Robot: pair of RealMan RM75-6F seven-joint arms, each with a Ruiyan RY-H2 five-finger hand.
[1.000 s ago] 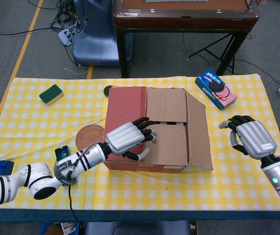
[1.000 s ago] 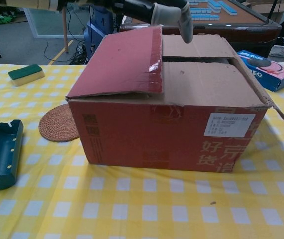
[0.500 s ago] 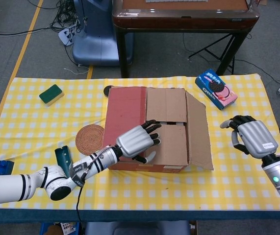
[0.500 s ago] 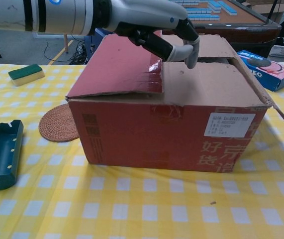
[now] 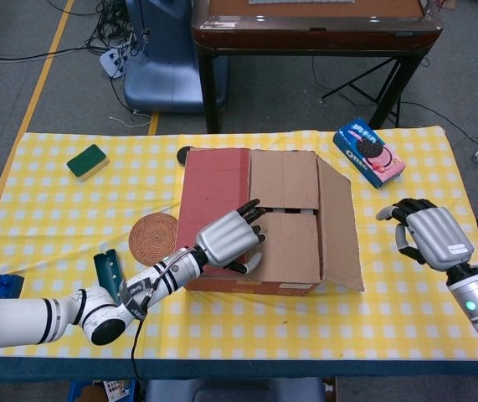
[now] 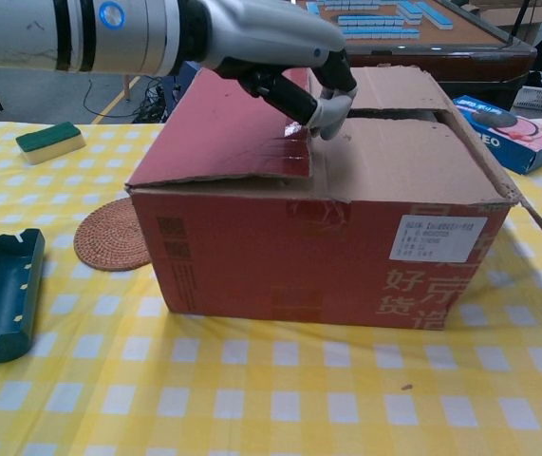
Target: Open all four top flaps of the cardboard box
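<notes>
The cardboard box (image 5: 264,251) (image 6: 327,256) stands mid-table. Its red left flap (image 5: 213,188) (image 6: 228,128) lies slightly raised over the top. The near brown flap (image 5: 293,251) and far brown flap (image 5: 282,177) lie flat with a gap between them. The right flap (image 5: 339,222) slopes outward. My left hand (image 5: 230,237) (image 6: 271,52) hovers over the box's near-left top, fingers apart and bent down, fingertips (image 6: 323,116) at the red flap's free edge; no grip on it shows. My right hand (image 5: 427,233) hangs right of the box, fingers curled, holding nothing.
A round woven coaster (image 5: 155,234) (image 6: 111,245) lies left of the box, with a green tray (image 5: 106,268) (image 6: 5,293) nearer the front. A green sponge (image 5: 88,161) (image 6: 50,141) sits far left, an Oreo box (image 5: 368,151) (image 6: 508,131) far right, blue bricks (image 5: 0,285) at the left edge.
My left hand has come down and drawn back slightly left, its fingertips now at the red flap's free edge. The right hand and the flaps have barely moved.
</notes>
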